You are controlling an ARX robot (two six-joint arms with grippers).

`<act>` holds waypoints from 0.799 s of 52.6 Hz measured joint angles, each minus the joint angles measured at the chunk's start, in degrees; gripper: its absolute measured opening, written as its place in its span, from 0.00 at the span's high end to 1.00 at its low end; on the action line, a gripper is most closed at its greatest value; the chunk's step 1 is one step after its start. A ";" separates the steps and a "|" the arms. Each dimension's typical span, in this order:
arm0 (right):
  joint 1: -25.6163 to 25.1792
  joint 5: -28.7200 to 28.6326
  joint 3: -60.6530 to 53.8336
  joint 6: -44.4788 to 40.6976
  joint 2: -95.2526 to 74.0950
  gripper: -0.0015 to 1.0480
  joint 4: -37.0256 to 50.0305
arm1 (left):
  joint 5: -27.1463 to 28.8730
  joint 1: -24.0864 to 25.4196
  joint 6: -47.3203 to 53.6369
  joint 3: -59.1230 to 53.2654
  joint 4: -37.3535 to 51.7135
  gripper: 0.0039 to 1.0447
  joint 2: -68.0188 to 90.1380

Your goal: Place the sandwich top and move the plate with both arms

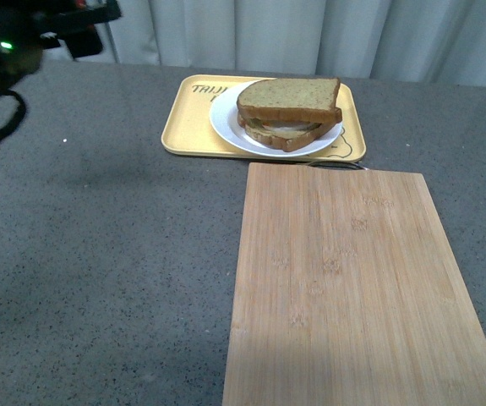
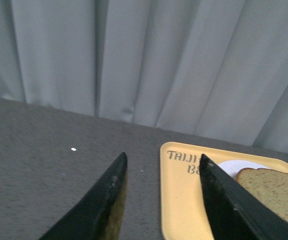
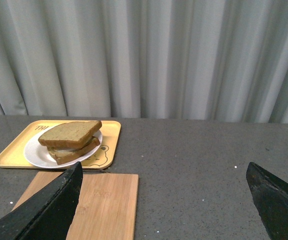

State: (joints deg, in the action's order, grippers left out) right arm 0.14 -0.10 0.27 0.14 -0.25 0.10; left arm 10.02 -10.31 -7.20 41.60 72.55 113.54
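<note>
You have the tray (image 1: 183,127) at the rear centre of the worktop (image 1: 99,254), before the curtain (image 1: 310,34). The plate (image 1: 226,131) sits on the tray's right half. The sandwich top (image 1: 289,95) lies on the lower slice (image 1: 289,139) on that plate. The cutting board (image 1: 344,288) lies directly in front of the tray, extending right. The left arm (image 1: 6,51) hangs over the far left corner.

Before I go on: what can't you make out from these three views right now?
- Sandwich filling: mostly hidden under the sandwich top, only its edge showing in the front view.
- Tray lettering: front view, covered by the plate; left wrist view, cut off by a finger.
- Right gripper: absent from the front view.
- Cutting board: near end cut off.
</note>
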 joint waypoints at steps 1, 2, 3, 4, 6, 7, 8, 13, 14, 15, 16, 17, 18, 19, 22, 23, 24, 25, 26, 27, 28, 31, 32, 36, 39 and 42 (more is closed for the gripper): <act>0.00 0.00 0.00 0.00 0.00 0.09 0.00 | -0.20 0.37 1.09 -1.57 0.46 0.62 -1.44; 0.00 0.00 0.00 -0.02 0.00 0.09 0.00 | -0.61 0.74 2.23 -3.43 0.90 0.66 -3.10; 0.00 -0.02 0.00 0.00 0.00 0.09 0.00 | -0.68 0.83 2.56 -3.78 0.98 0.67 -3.41; 0.00 -0.02 0.00 0.00 0.00 0.09 0.00 | -0.94 1.16 3.08 -5.31 1.22 0.71 -4.61; 0.00 -0.02 0.00 0.00 0.00 0.09 0.00 | -1.42 1.64 4.04 -7.74 1.55 0.77 -6.45; 0.00 -0.02 0.00 0.00 0.00 0.09 0.00 | -1.53 1.86 4.39 -8.83 1.64 0.79 -7.15; 0.00 -0.02 0.00 0.00 0.00 0.09 0.00 | -1.70 2.12 4.68 -10.19 1.75 0.83 -8.00; 0.00 0.00 0.00 0.00 0.00 0.09 0.00 | -2.71 2.99 5.55 -15.17 1.75 0.96 -11.50; 0.00 0.00 0.00 0.00 0.00 0.09 0.00 | -2.82 3.15 5.49 -15.98 1.75 0.97 -12.20; 0.00 0.00 0.00 0.00 0.00 0.09 0.00 | -3.06 3.26 5.79 -16.83 1.75 0.96 -12.98; 0.00 0.00 0.00 0.00 0.00 0.09 0.00 | -3.21 3.43 5.86 -17.86 1.75 0.97 -14.01; 0.00 0.00 0.00 0.00 0.00 0.09 0.00 | -3.39 3.54 5.88 -18.36 1.75 0.97 -14.53; 0.00 0.00 0.00 0.00 0.00 0.09 0.00 | -3.67 3.65 5.95 -19.30 1.75 0.97 -15.65; 0.00 0.00 0.00 0.00 0.00 0.09 0.00 | -3.96 3.82 6.03 -20.20 1.75 0.97 -16.72; 0.00 0.00 0.00 0.00 0.00 0.09 0.00 | -4.44 4.15 6.16 -22.32 1.70 0.97 -19.37; 0.00 0.00 0.00 -0.02 0.00 0.09 0.00 | -4.68 4.33 6.21 -23.12 1.62 0.97 -20.39; 0.00 0.00 0.00 0.00 0.00 0.09 0.00 | -4.66 4.42 6.23 -23.52 1.55 0.97 -20.87; 0.00 0.00 0.00 0.00 0.00 0.09 0.00 | -4.70 4.63 6.29 -24.26 1.38 0.97 -21.81; 0.00 0.00 0.00 0.00 0.00 0.09 0.00 | -4.87 4.83 6.32 -25.03 1.14 0.97 -22.84; 0.00 0.00 0.00 0.00 0.00 0.09 0.00 | -4.96 4.96 6.32 -25.40 0.98 0.97 -23.30; 0.00 0.00 0.00 0.00 0.00 0.09 0.00 | -5.14 5.14 6.34 -26.14 0.68 0.97 -24.28; 0.00 0.00 0.00 0.00 0.00 0.09 0.00 | -5.38 5.62 6.36 -27.89 -0.13 0.97 -26.64; 0.00 0.00 0.00 -0.02 0.00 0.09 0.00 | -5.55 5.81 6.36 -28.57 -0.50 0.97 -27.63; 0.00 0.00 0.00 0.00 0.00 0.09 0.00 | -5.92 6.21 6.40 -30.27 -1.79 0.97 -30.67; 0.00 -0.02 0.00 -0.02 0.00 0.09 0.00 | -6.21 6.49 6.54 -30.99 -5.95 0.97 -34.47; 0.00 0.00 0.00 0.00 0.00 0.09 0.00 | -8.74 7.85 6.60 -31.95 -8.72 0.97 -38.34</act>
State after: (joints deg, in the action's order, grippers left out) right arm 0.14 -0.10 0.27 0.14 -0.25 0.10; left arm 1.28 -2.46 -0.60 9.65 63.83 75.20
